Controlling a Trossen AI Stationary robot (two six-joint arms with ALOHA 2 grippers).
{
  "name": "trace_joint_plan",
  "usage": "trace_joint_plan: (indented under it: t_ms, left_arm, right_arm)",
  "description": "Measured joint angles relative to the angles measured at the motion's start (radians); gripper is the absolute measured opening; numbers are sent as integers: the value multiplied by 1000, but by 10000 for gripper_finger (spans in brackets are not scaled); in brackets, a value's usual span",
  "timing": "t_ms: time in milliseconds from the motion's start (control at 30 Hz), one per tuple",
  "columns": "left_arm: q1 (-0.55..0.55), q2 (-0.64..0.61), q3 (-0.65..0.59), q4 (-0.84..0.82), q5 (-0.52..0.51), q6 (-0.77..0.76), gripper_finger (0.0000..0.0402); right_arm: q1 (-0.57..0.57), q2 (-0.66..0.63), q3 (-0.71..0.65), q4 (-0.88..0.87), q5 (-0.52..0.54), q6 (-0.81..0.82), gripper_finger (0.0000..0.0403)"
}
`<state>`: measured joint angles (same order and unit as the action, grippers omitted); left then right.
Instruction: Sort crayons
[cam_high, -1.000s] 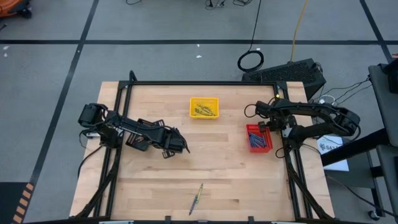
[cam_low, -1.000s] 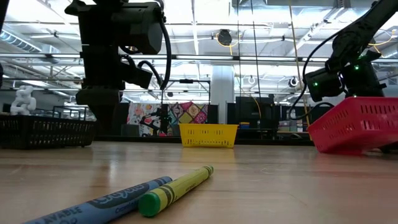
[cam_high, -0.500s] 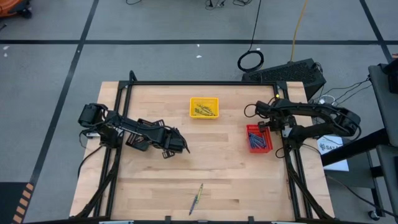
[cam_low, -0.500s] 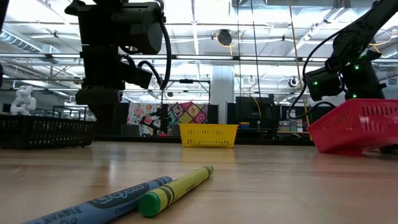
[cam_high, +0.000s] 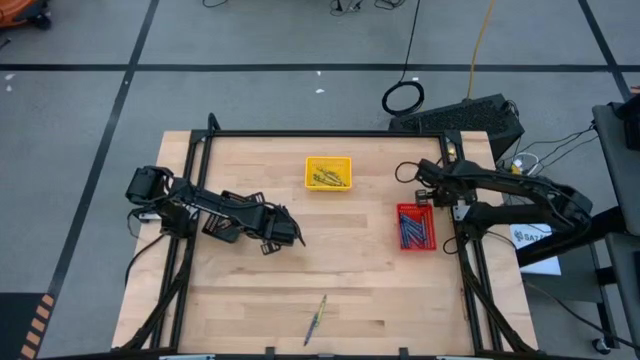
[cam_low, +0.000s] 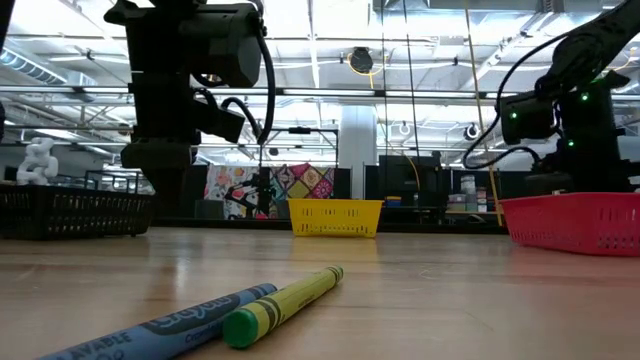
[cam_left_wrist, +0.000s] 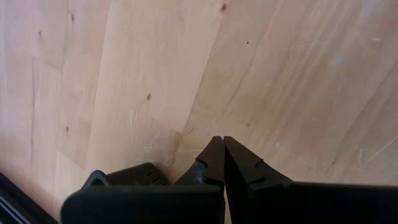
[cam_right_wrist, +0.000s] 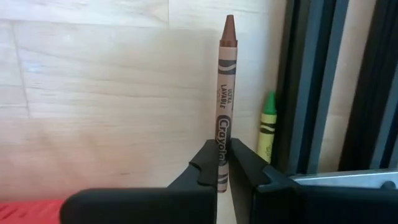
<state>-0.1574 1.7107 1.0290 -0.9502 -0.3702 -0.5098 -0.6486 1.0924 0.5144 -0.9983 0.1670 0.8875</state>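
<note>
A light wooden table (cam_high: 350, 270) framed by black rails carries a yellow tray (cam_high: 328, 172) of crayons at its far middle and a red tray (cam_high: 415, 227) of blue crayons at the right. Near the front edge, a blue crayon (cam_low: 160, 327) and a yellow-green crayon (cam_low: 285, 303) lie side by side, touching.

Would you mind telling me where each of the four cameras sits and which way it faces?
High view: overhead, looking straight down on the table; both arms show, with the yellow tray and red tray.
Low view: at tabletop height, looking level across into the room; two crayons lie nearest it, arms above.
Left wrist view: looks down past the shut left pincer at bare wood.
Right wrist view: looks past the right pincer, shut on a brown crayon; a green crayon lies beside the frame.
High and low views share both trays.
</note>
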Motion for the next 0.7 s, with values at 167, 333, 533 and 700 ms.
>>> trace_joint_plan:
  t_ms: [167, 333, 533, 700]
  left_arm:
    - [0, 0, 0, 0, 0, 0, 0]
    - [1, 0, 0, -1, 0, 62, 0]
    - [1, 0, 0, -3, 0, 72, 0]
    - [5, 0, 0, -2, 53, 49, 3]
  right_arm:
    - [0, -44, 0, -3, 11, -11, 0]
    - [0, -81, 1, 20, 62, -18, 0]
    - [0, -121, 1, 115, 76, -68, 0]
    - [0, -140, 2, 152, 98, -92, 0]
